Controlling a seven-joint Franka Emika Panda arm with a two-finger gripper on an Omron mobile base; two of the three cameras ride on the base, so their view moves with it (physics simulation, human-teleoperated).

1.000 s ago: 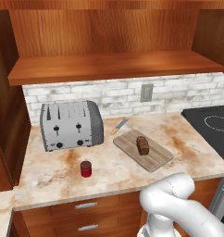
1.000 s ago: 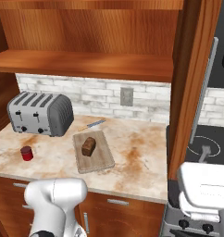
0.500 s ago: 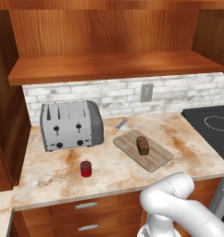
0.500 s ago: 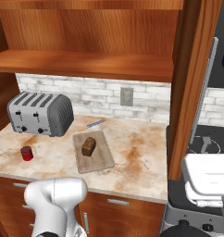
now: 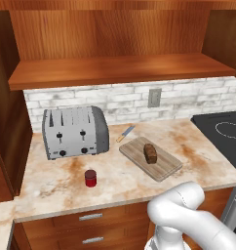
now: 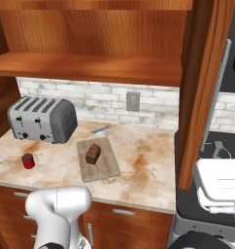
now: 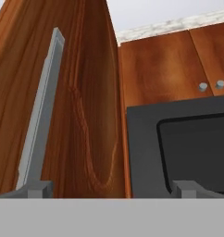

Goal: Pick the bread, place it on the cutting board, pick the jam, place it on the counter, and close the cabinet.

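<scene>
Counter (image 5: 66,183): bread (image 5: 150,153) on cutting board (image 5: 164,168).

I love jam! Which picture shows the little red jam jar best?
The left base view: the jam stands near and unblocked on the counter, in front of the toaster. The right base view shows it smaller, far left. The hand view faces a cabinet door instead.

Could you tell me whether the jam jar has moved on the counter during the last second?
No. The jam stands at the same spot on the counter, just in front of the toaster in the left base view.
</scene>
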